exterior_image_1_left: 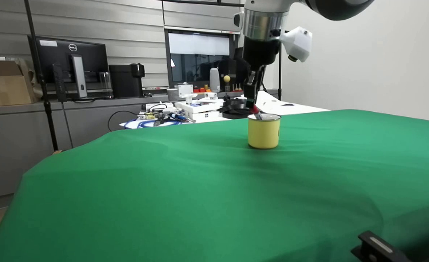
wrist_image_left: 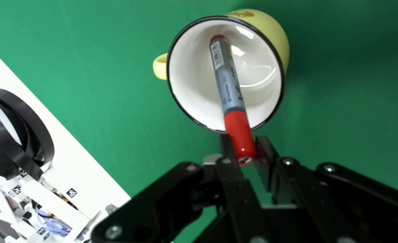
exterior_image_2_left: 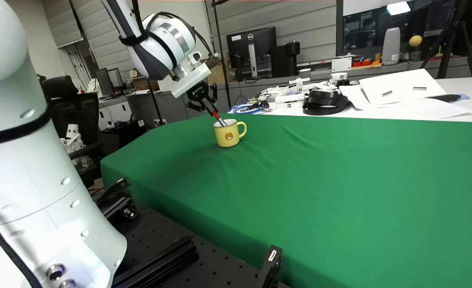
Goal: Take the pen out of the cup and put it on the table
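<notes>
Black two-finger hand (wrist_image_left: pixel 242 144) on the red cap (wrist_image_left: pixel 238 126) of a grey cylindrical marker pen (wrist_image_left: pixel 226 76); extraction pending

Hand: clenched on the pen. In the wrist view the black fingertips (wrist_image_left: pixel 265 153) flank the red cap near its end, with no gap seen on either side. Judgement: grasp made, lift-out comes next. The hold is on the cap only, so a snag might uncap the pen; go slowly and watch that the barrel follows.

Pen: tilted, barrel slanting down into a glossy yellow mug (exterior_image_1_left: pixel 263 134) with white interior and black rim. Lower end inside; whether it bears on floor or wall cannot be told. Draw back along the pen's own slant first; a sideways pull would lever on the rim and could tip the mug.

Mug: upright, its looped yellow handle (wrist_image_left: pixel 159 66) standing out at the side. Bring the lower end wholly above the rim before any travel.

Green cloth-covered table (exterior_image_2_left: pixel 340 192): carries the mug. Lay the pen down apart from it, near flat before release; a round barrel may roll, though the cloth should slow it.

Beyond the table: a coil of black strap (exterior_image_2_left: pixel 326 103) on a white worktop (wrist_image_left: pixel 82 168).
</notes>
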{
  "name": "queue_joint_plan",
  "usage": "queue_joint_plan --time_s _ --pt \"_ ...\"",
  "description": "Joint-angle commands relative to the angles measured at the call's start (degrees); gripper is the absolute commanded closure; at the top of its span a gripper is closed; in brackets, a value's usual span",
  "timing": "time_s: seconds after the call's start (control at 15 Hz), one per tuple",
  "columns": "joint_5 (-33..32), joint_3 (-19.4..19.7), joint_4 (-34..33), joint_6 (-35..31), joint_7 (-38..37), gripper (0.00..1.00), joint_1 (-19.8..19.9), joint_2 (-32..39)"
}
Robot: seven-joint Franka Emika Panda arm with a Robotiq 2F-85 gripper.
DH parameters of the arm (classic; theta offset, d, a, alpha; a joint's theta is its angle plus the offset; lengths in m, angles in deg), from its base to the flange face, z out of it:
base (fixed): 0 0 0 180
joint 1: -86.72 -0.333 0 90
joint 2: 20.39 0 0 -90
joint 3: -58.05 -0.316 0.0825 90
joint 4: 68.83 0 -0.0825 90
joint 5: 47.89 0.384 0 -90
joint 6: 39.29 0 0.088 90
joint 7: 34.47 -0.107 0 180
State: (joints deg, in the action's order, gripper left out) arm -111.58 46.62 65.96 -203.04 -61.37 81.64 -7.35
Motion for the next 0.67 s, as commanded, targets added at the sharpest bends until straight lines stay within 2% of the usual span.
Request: queue_joint_plan --time_s 0.0,0.27,0.6 --pt "3.2 -0.3 1.3 0.2 -0.4 0.95 0.6 -4.7" --pt "10.2 -0.7 2.2 0.5 2.3 0.95 1.1 -8.8" --pt "16.9 0.4 4.0 5.3 8.1 0.95 1.8 -12.6"
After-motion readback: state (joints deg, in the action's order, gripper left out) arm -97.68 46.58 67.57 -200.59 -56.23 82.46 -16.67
